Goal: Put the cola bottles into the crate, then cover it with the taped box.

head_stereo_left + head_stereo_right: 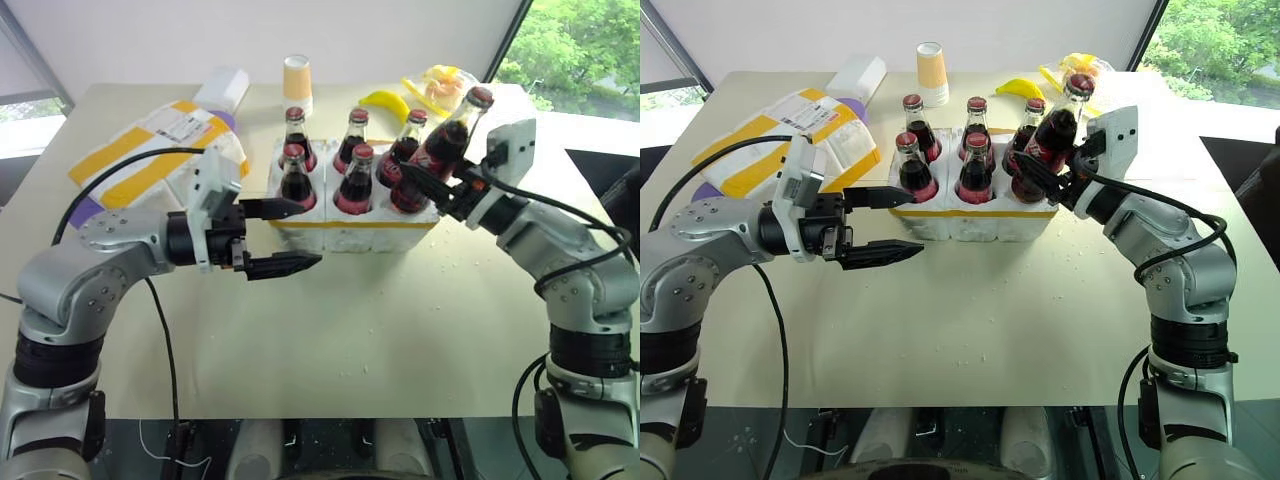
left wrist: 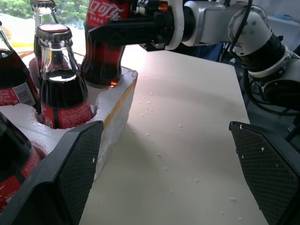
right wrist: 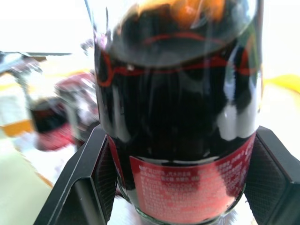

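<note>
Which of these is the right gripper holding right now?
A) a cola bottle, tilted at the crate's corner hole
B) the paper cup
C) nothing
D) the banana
A: the right gripper is shut on a cola bottle, which leans with its base at the near right corner hole of the crate, where five other bottles already stand.

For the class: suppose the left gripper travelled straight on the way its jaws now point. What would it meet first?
Probably the forearm of the right arm, whose gripper is shut on a tilted cola bottle at the crate's near right corner. The left gripper would skim along the crate's front face, though depth is hard to judge.
</note>
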Robot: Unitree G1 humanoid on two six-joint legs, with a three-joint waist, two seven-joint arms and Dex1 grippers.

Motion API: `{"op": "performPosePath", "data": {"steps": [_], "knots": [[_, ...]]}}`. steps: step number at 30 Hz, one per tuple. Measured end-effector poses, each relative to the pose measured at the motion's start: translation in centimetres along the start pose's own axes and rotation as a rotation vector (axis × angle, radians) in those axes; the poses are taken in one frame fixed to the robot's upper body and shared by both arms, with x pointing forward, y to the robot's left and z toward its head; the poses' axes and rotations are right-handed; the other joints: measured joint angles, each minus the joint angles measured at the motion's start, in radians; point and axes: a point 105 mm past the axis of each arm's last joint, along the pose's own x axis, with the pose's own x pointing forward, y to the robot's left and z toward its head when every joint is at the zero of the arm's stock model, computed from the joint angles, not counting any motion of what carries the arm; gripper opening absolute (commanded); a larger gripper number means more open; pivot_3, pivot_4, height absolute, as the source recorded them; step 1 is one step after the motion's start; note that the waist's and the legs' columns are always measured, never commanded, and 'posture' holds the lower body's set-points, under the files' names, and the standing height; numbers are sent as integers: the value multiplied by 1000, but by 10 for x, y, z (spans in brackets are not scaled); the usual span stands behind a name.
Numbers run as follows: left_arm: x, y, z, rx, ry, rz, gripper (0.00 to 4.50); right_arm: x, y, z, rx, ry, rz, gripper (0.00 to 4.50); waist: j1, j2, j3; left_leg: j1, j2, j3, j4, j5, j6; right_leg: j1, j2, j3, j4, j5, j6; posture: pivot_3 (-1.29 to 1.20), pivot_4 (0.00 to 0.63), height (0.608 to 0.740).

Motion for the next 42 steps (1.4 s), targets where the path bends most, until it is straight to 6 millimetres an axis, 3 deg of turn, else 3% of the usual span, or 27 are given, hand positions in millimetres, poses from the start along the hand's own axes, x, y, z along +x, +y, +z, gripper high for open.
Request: {"op": "performPosePath", "data": {"steps": [7,9,11,17,22,28,33,36,39,42], "knots": [[0,2,0,0,1,17,4500,2,2,-16,-1,47,35,2832,1,0,0,0,0,0,0,0,0,0,0,0,0,0,0,0,150,740],[0,2,0,0,0,19,4500,4,2,-20,1,57,40,3921,0,0,0,0,0,0,0,0,0,0,0,0,0,0,0,0,150,740],[0,2,0,0,1,22,4500,6,4,-27,10,77,51,4445,-2,0,0,0,0,0,0,0,0,0,0,0,0,0,0,0,150,740],[0,3,1,1,0,27,4500,8,3,-33,-7,97,43,4445,-2,0,0,0,0,0,0,0,0,0,0,0,0,0,0,0,150,740],[-6,6,2,13,10,65,4500,-1,-6,-24,-45,102,39,4445,-2,0,0,0,0,0,0,0,0,0,0,0,0,0,0,0,150,740],[-47,29,6,74,50,317,4500,-36,-24,29,-146,43,25,4445,-2,0,0,1,0,0,0,0,0,0,0,0,0,0,0,0,150,740],[-120,53,-22,242,358,723,4500,-61,-6,61,-170,37,174,4445,-6,0,0,1,1,0,-3,0,0,-2,0,1,-1,0,0,0,150,740],[-168,43,-60,335,709,859,4500,-69,9,66,-190,57,269,4445,-7,0,0,1,1,1,-5,-1,0,-4,-1,1,-2,0,-1,0,150,740],[-201,30,-86,420,1028,906,4500,-71,14,64,-181,71,317,4445,0,-2,0,-1,3,1,-5,-2,-1,-8,-2,2,-2,-1,-3,0,150,740],[-211,27,-87,514,1134,949,4500,-69,17,61,-171,85,350,4445,15,-3,-1,-1,4,1,-5,-6,2,-12,-3,2,-3,0,-7,0,150,740]]}}
